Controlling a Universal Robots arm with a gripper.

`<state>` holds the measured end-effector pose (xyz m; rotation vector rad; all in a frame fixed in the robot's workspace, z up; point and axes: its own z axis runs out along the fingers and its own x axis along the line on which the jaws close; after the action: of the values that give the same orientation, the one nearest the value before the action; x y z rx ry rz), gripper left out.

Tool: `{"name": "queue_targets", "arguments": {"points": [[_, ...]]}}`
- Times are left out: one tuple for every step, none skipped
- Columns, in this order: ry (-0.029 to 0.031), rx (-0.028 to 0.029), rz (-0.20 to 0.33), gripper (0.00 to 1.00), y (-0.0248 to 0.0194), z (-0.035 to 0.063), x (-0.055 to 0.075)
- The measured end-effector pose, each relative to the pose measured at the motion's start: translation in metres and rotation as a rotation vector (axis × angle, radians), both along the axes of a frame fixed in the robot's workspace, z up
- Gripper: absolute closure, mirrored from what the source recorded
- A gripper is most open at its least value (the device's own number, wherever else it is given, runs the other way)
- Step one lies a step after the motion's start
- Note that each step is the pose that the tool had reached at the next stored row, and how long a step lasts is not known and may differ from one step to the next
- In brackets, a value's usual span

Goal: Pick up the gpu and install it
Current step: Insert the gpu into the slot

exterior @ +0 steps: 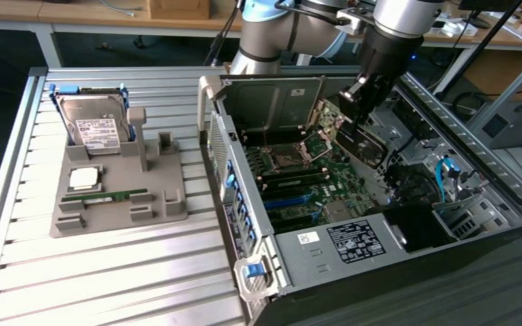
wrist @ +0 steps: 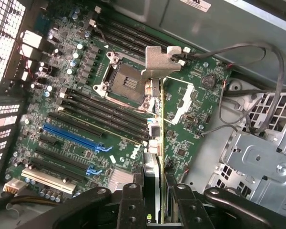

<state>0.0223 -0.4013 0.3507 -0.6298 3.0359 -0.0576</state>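
**Open computer case on a slatted metal table, with the arm reaching in from above.**

Surroundings: the case (exterior: pixel 242 224) lies on its side with the cover off, exposing the green motherboard (wrist: pixel 190 109). On the board sit an empty processor socket (wrist: pixel 126 81), rows of black memory slots (wrist: pixel 105 112) and a long blue slot (wrist: pixel 69 135). Grey cables (wrist: pixel 257 52) loop over the metal drive cage beside the board, and a blue cable (exterior: pixel 442 173) runs near the case wall on the exterior view's right. A grey holder (exterior: pixel 116 214) stands on the table (exterior: pixel 107 278) at the exterior view's left, well apart from the case. It carries a hard drive (exterior: pixel 96 125), a processor chip (exterior: pixel 84 178) and a green memory stick (exterior: pixel 107 197).

Task object: the gripper (wrist: pixel 156 193) is clenched on the gpu (wrist: pixel 155 143), with one black finger (wrist: pixel 133 200) on each face of the card. The gpu (exterior: pixel 363 142) hangs inside the case above the motherboard. From the wrist it is seen edge-on as a thin, dark card. Its silvery bracket (wrist: pixel 159 59) is at the end away from the fingers, just beside the socket. Whether the card touches the board cannot be told.
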Motion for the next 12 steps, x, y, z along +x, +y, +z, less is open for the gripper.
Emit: {"name": "queue_targets", "arguments": {"points": [[0.0000,0.0000,0.004,0.73,0.0000,0.0000,0.0000],[0.0000,0.0000,0.008,0.73,0.0000,0.0000,0.0000],[0.0000,0.0000,0.012,0.73,0.0000,0.0000,0.0000],[0.0000,-0.0001,0.017,0.73,0.0000,0.0000,0.0000],[0.0000,0.0000,0.023,0.73,0.0000,0.0000,0.0000],[0.0000,0.0000,0.027,0.73,0.0000,0.0000,0.0000],[0.0000,0.0000,0.036,0.73,0.0000,0.0000,0.0000],[0.0000,0.0001,0.046,0.73,0.0000,-0.0001,0.0000],[0.0000,0.0001,0.051,0.73,0.0000,-0.0001,0.0000],[0.0000,0.0000,0.055,0.73,0.0000,-0.0001,0.0000],[0.0000,0.0000,0.059,0.73,0.0000,-0.0001,0.0000],[0.0000,0.0000,0.063,0.73,0.0000,-0.0001,0.0000]]}}
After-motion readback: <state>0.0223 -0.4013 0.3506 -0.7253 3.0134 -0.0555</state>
